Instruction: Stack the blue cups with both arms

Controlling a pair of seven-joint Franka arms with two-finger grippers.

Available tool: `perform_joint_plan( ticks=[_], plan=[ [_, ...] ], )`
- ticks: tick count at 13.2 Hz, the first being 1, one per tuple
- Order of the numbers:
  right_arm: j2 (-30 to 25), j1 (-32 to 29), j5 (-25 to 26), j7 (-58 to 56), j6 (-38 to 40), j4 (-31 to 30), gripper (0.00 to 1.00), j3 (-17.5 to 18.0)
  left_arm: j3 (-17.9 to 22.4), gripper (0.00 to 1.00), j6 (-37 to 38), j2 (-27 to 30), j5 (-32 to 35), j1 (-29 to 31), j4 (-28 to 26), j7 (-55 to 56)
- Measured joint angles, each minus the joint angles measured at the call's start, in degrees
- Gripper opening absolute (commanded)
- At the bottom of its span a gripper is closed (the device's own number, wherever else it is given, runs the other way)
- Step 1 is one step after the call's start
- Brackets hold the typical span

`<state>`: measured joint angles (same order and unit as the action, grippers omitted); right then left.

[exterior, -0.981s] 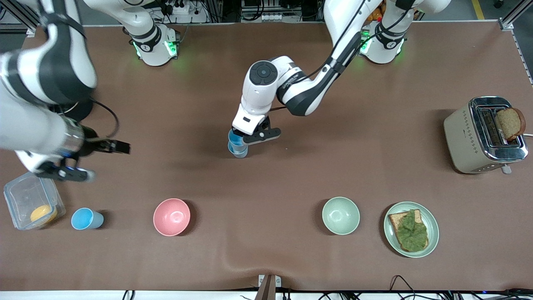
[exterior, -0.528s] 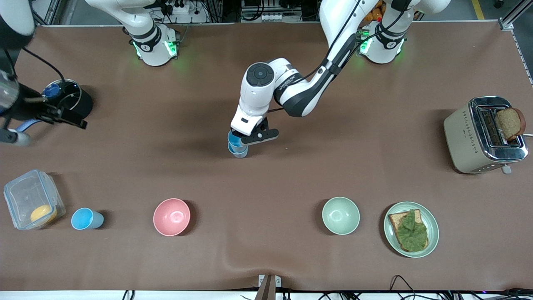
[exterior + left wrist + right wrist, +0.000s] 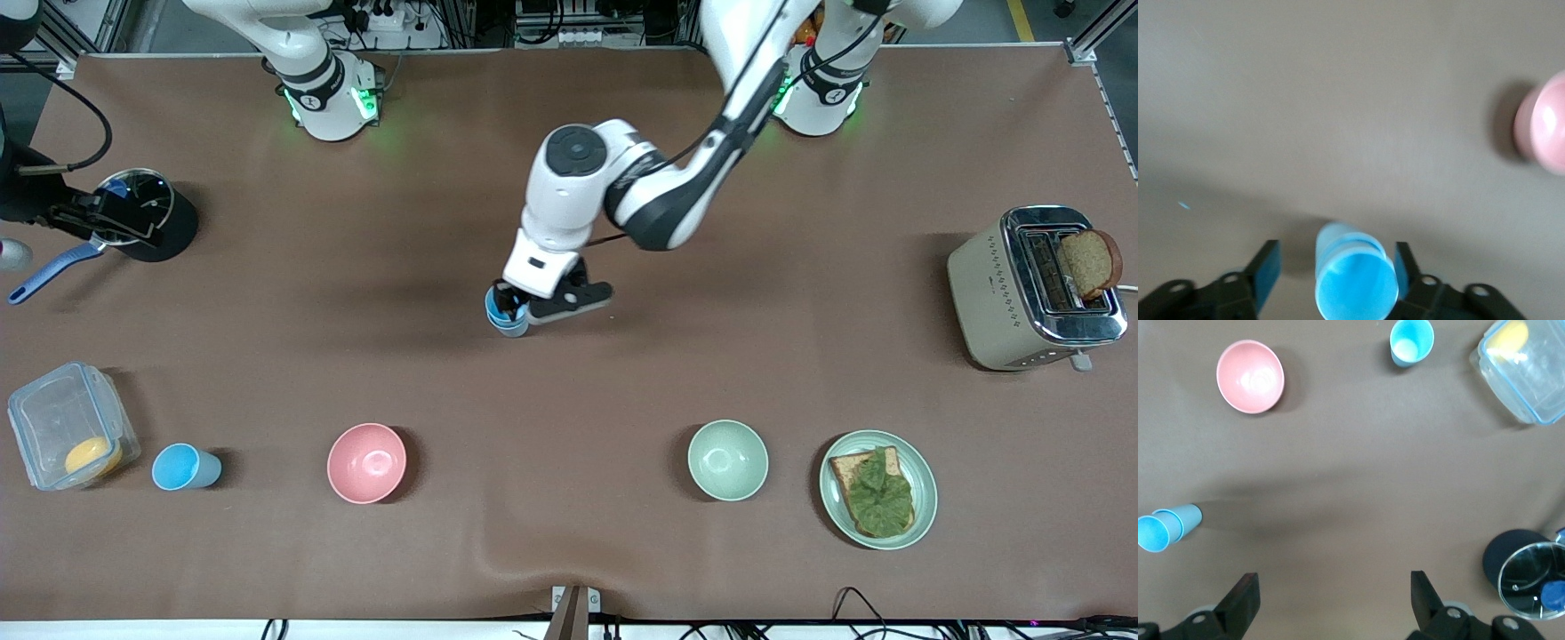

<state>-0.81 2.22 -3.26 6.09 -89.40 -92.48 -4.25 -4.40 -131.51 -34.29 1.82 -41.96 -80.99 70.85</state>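
Observation:
Two blue cups (image 3: 508, 318) stand nested as one stack in the middle of the table. My left gripper (image 3: 517, 308) has let go and is rising, open, just above the stack. In the left wrist view the stack (image 3: 1355, 283) sits between the open fingers (image 3: 1267, 268), with a gap on one side. A third blue cup (image 3: 185, 468) stands upright near the front camera, toward the right arm's end. It also shows in the right wrist view (image 3: 1411, 340), as does the stack (image 3: 1168, 527). My right gripper (image 3: 107, 220) is open and empty (image 3: 1333, 600), up over the black pot (image 3: 151, 222).
A pink bowl (image 3: 366, 462) and a green bowl (image 3: 727, 460) stand near the front camera. A clear box (image 3: 67, 436) stands beside the lone cup. A plate with toast (image 3: 920, 462) and a toaster (image 3: 1022, 293) are toward the left arm's end.
The upper cup has sunk deeper into the lower one under my left gripper. My right arm has lifted away from the clear box to over the black pot.

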Motion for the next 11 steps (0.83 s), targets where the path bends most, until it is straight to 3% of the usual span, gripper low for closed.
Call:
perform_joint_plan(
  ticks=[4, 7, 11],
  plan=[
    [-0.4, 0.0, 2.4, -1.2, -2.4, 0.0, 1.0, 1.1, 0.4, 1.0, 14.8, 12.0, 4.9, 11.1, -0.2, -4.7],
    [-0.4, 0.0, 2.7, -1.4, -4.7, 0.0, 1.0, 1.1, 0.5, 1.0, 23.0, 16.6, 6.0, 18.4, -0.6, -21.5],
    [-0.4, 0.0, 3.0, -1.6, -5.2, 0.0, 1.0, 1.2, 0.3, 1.0, 28.3, 19.5, 6.0, 27.5, -0.6, -41.5]
  ],
)
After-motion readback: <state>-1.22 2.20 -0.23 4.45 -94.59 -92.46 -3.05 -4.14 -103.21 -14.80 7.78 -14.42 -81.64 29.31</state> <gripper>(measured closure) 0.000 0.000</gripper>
